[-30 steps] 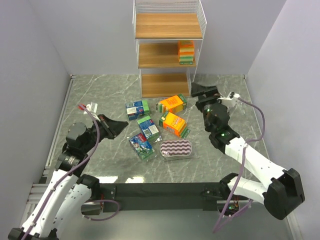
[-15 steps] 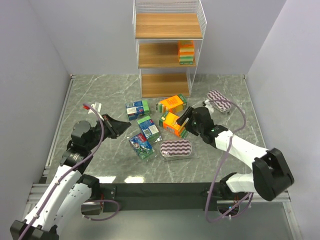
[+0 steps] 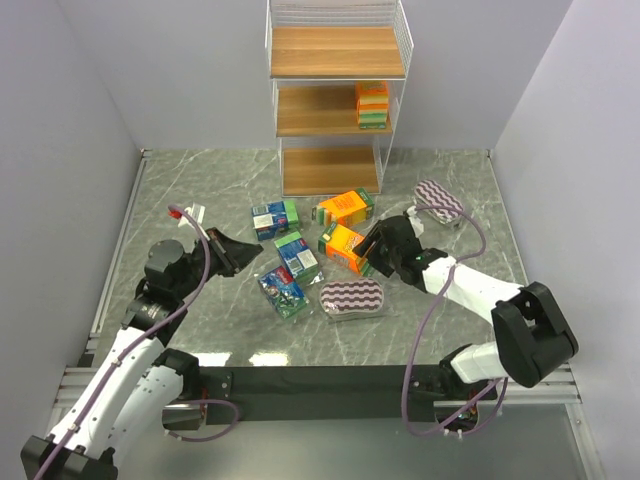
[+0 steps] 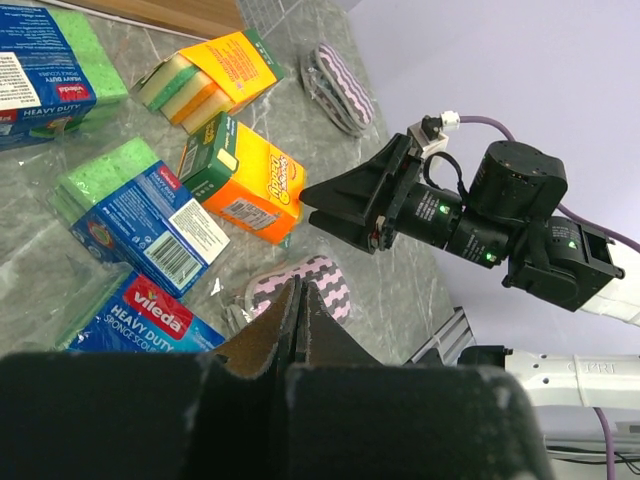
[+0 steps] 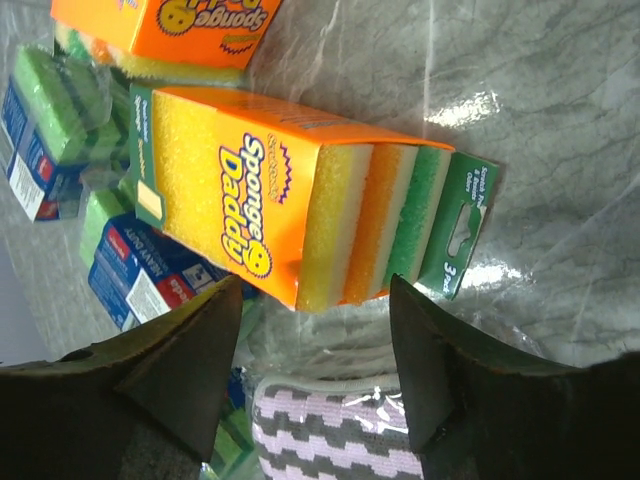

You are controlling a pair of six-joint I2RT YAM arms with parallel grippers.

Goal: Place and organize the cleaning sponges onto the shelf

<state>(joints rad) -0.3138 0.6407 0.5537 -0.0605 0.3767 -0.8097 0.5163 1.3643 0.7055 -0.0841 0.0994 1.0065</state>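
The orange pack (image 5: 290, 190) lies on its side on the table (image 3: 200, 180), just near of a second orange pack (image 3: 345, 207) and just far of a striped pad (image 3: 353, 297). Blue packs (image 3: 297, 253) lie close on its left. The right gripper (image 5: 312, 295) sits low at the pack's right end. Its jaws stand apart, wider than the pack, with one finger on either side of the layered end, and neither looks to be touching it. The left gripper (image 4: 300, 310) hovers left of the packs, jaws pressed together on nothing. The shelf (image 3: 320, 50) stands at the far wall, with a stack (image 3: 372, 104) at the right end of its middle board. The pack sits skewed to the jaws, so a squeeze may twist it out (its sleeve looks smooth). The near finger may also snag the pad's wrapper and drag the pad along.
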